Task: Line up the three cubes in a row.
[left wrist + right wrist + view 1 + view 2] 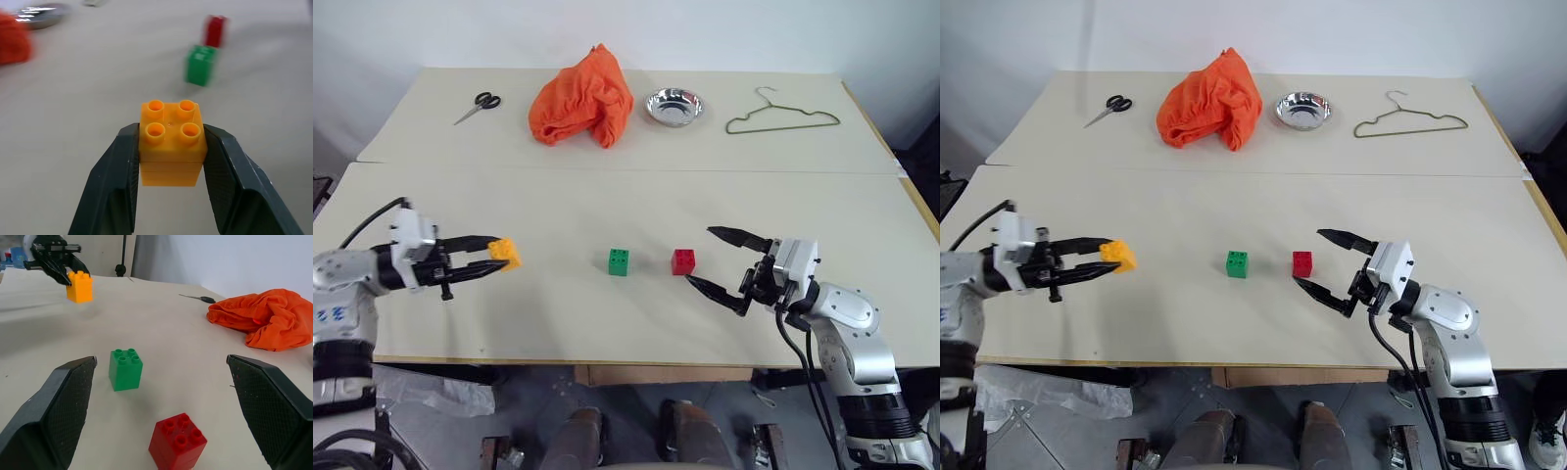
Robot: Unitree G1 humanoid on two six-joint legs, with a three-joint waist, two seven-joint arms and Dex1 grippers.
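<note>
On the near table point(558, 333), the left gripper point(492, 258) is holding the orange-yellow block point(506, 254) pinched between its closed fingers, lifted just above the surface and well to the left of the others. The green block point(619, 261) and red block point(683, 260) are sitting side by side near the middle, slightly apart. The right gripper point(722, 262) is hovering beside the red block with its fingers spread wide, gripping nothing.

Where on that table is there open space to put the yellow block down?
Bare tabletop lies between the orange-yellow studded block and the green block. Right of the green, the red block and the open right end effector crowd it.
</note>
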